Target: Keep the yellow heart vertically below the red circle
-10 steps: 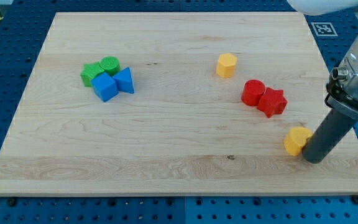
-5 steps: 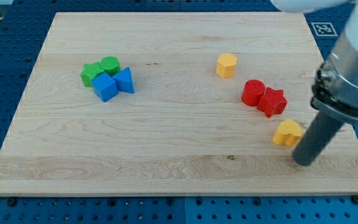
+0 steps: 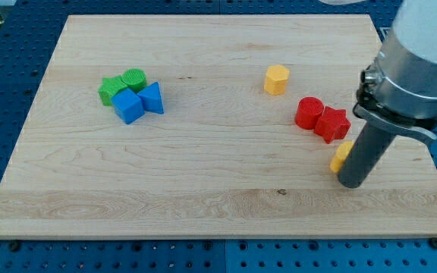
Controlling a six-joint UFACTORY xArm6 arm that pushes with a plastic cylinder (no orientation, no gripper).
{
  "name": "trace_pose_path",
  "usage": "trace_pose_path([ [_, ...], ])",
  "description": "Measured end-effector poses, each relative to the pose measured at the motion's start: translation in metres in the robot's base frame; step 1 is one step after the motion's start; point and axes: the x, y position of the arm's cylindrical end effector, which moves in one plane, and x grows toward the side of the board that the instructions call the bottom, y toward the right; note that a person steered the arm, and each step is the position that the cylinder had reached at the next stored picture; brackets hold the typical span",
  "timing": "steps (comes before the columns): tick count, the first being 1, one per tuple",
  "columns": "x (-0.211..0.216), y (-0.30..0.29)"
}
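The yellow heart (image 3: 341, 155) lies at the view's lower right, mostly hidden behind my rod. My tip (image 3: 350, 183) rests on the board, touching the heart's right side. The red circle (image 3: 308, 113) sits up and to the left of the heart, touching a red star (image 3: 333, 123) on its right. The heart is below the red star and slightly right of the red circle.
A yellow hexagon (image 3: 276, 79) lies above the red pair. At the view's left, a green star (image 3: 112, 89), a green circle (image 3: 134, 79), a blue cube (image 3: 128, 105) and a blue triangle (image 3: 152, 98) form a cluster. The wooden board (image 3: 203, 197) ends close to my tip's right.
My tip has slid left across the lower right of the board, pushing the yellow heart left and slightly up, closer under the red blocks. The other blocks have not moved.
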Motion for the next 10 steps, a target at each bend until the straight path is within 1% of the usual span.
trace_pose_path([
  [2, 0.013, 0.063],
  [3, 0.009, 0.104],
  [4, -0.01, 0.113],
  [5, -0.025, 0.104],
  [6, -0.038, 0.077],
  [7, -0.021, 0.056],
  [8, -0.017, 0.044],
  [10, -0.028, -0.012],
])
